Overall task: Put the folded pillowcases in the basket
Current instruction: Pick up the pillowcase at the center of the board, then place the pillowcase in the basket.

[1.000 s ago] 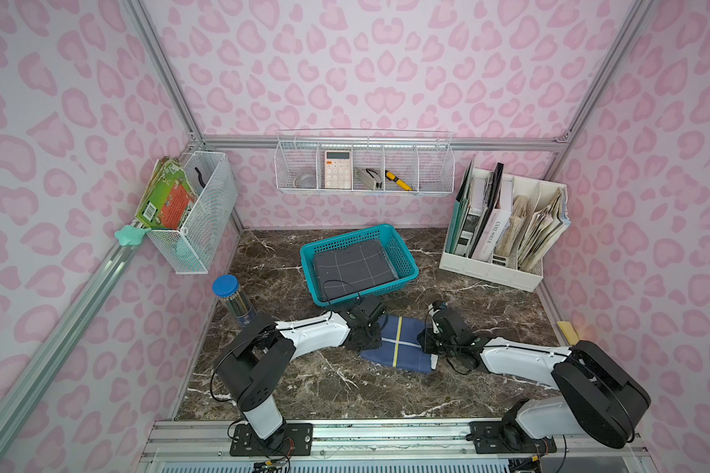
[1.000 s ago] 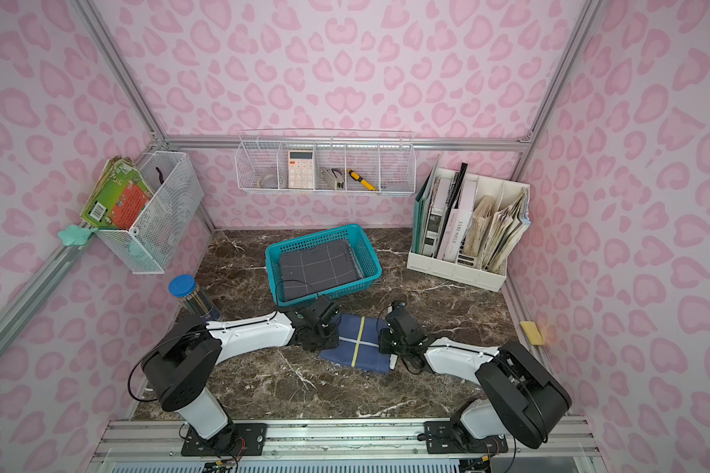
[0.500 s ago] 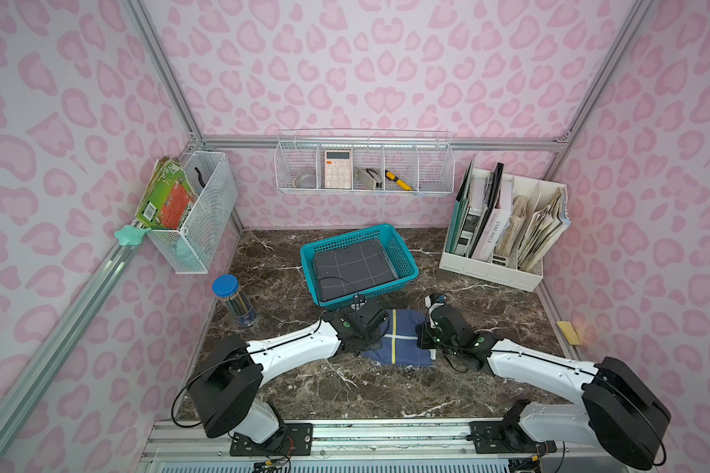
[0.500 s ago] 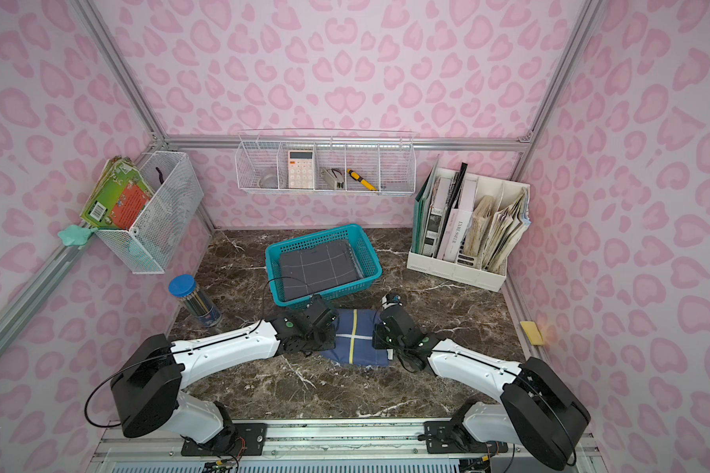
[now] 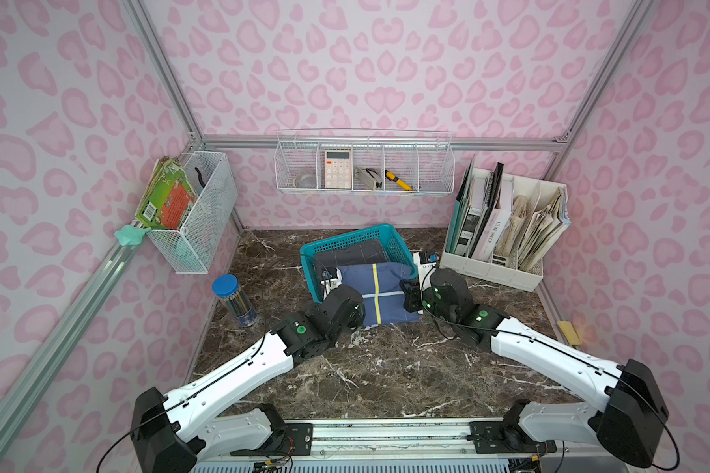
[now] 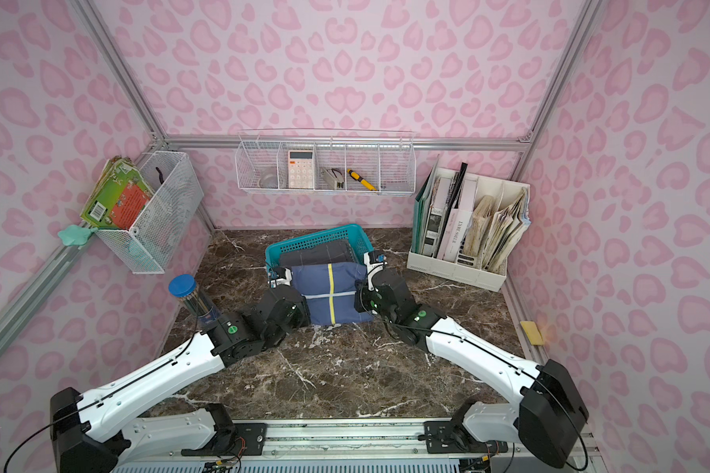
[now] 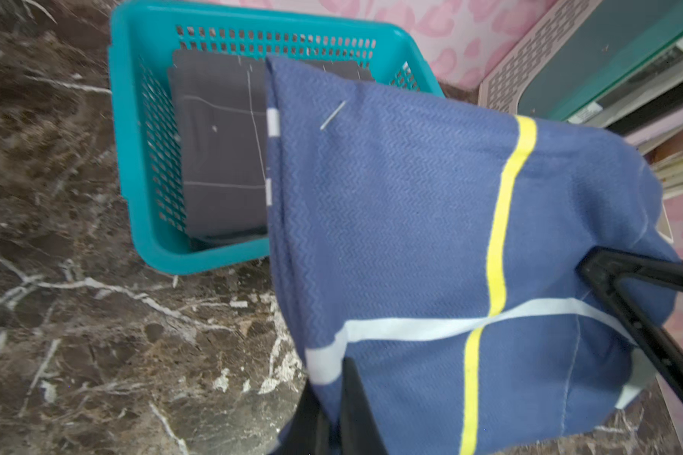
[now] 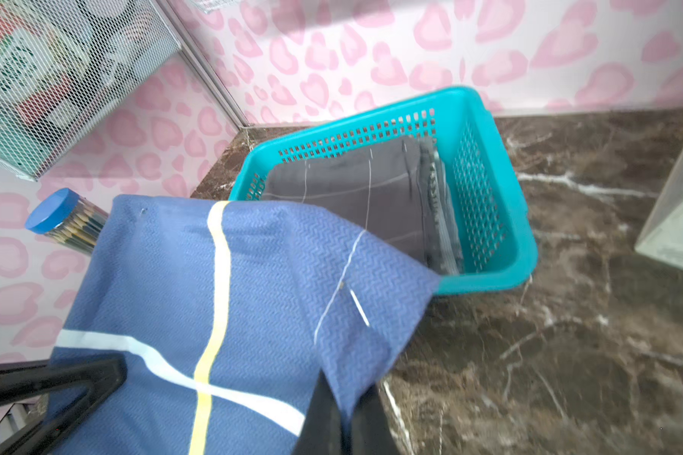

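Pillowcase (image 5: 386, 286) has lifted, long axis running along the basket's front, both jaws clamping its sides.

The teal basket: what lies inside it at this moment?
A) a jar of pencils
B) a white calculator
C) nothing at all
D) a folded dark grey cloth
D: a folded dark grey cloth lies flat inside the basket, as both wrist views show.
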